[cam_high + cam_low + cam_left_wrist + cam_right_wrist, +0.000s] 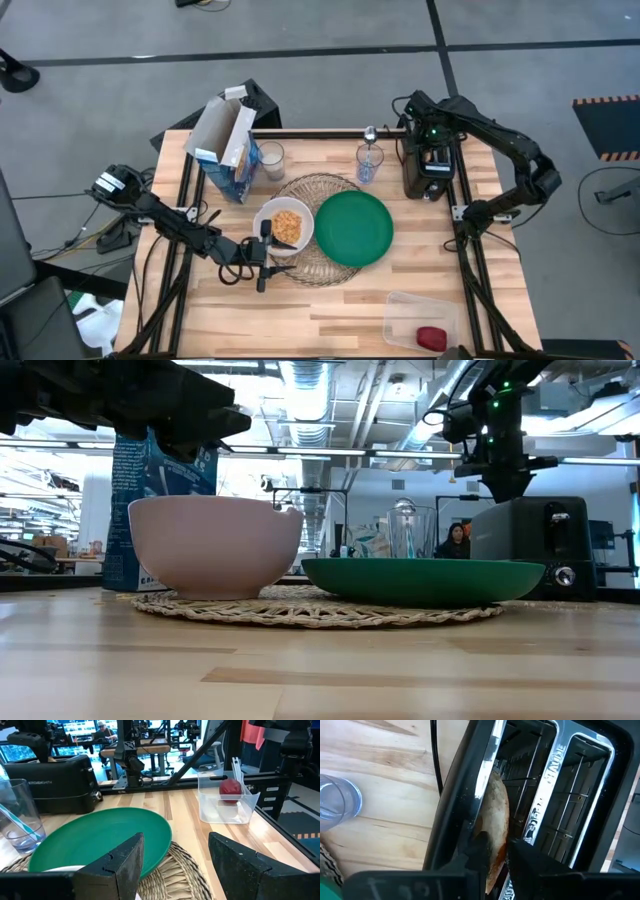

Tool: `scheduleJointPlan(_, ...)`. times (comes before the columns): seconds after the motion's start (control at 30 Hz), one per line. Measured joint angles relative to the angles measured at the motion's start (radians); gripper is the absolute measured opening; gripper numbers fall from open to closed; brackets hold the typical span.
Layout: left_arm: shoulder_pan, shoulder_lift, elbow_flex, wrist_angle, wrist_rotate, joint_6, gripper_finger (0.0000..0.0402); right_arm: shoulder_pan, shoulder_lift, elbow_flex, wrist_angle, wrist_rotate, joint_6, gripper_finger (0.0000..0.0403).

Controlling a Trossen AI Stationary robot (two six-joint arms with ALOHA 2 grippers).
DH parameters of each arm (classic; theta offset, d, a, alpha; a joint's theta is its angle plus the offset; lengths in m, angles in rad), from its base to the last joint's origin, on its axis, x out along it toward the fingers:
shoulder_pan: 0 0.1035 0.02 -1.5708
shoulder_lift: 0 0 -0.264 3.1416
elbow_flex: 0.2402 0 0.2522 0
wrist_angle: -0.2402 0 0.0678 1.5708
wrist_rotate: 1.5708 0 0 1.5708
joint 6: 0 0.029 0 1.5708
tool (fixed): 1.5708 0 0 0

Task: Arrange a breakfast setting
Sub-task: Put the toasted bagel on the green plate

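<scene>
A white bowl (285, 224) with cereal and a green plate (353, 228) rest on the round wicker mat (322, 190). My left gripper (268, 255) is open and empty at the bowl's near-left side, above the mat; its wrist view (175, 870) looks over the plate. My right gripper (429, 146) stands over the black toaster (428, 178) and is shut on a bagel half (496, 805) in a slot. The cereal box (225, 150) stands at the far left, beside a glass (271, 160). A spoon stands in a second glass (369, 163). The red apple (432, 338) lies in a clear tub. My right gripper pinches the bagel half's upper edge (499, 832) between its two fingers (479, 851). The fingers come from above, pointing down into the toaster's slot. The bagel half stands on edge in the slot, its lower part hidden inside the toaster.
The clear tub (418, 318) sits at the near right corner. The toaster's cord (436, 755) runs across the table beside it. Bare wood lies along the near edge (320, 320). A person (455, 540) sits in the room behind the table.
</scene>
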Motion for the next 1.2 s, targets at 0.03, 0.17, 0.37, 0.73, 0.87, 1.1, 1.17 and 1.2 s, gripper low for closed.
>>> scheduleJointPlan(0.03,0.0,0.0,0.0,0.0,0.0,0.0,0.021,0.0,0.0,0.0,0.0,0.0,-0.003,0.0085)
scheduleJointPlan(0.17,0.0,0.0,0.0,0.0,0.0,0.0,0.021,0.0,0.0,0.0,0.0,0.0,-0.01,0.0084)
scheduleJointPlan(0.37,0.0,0.0,0.0,0.0,0.0,-0.003,0.021,0.0,-0.001,0.0,-0.001,0.001,-0.013,0.0083)
scheduleJointPlan(0.73,0.0,0.0,0.0,0.0,0.0,-0.001,0.021,0.004,-0.036,0.092,-0.064,0.004,-0.014,0.0082)
scheduleJointPlan(0.87,0.0,0.0,0.0,0.0,0.0,-0.001,0.021,0.017,-0.034,0.144,-0.1,0.014,-0.007,0.0082)
scheduleJointPlan(1.1,0.0,0.0,0.0,-0.004,0.001,-0.002,0.021,0.019,-0.034,0.199,-0.147,0.024,-0.006,0.0082)
scheduleJointPlan(1.17,0.0,0.0,0.0,-0.006,0.001,-0.002,0.021,0.019,-0.034,0.215,-0.166,0.03,-0.006,0.0082)
scheduleJointPlan(1.2,0.0,0.0,0.0,-0.006,0.001,-0.002,0.021,0.019,-0.034,0.223,-0.173,0.031,-0.006,0.0082)
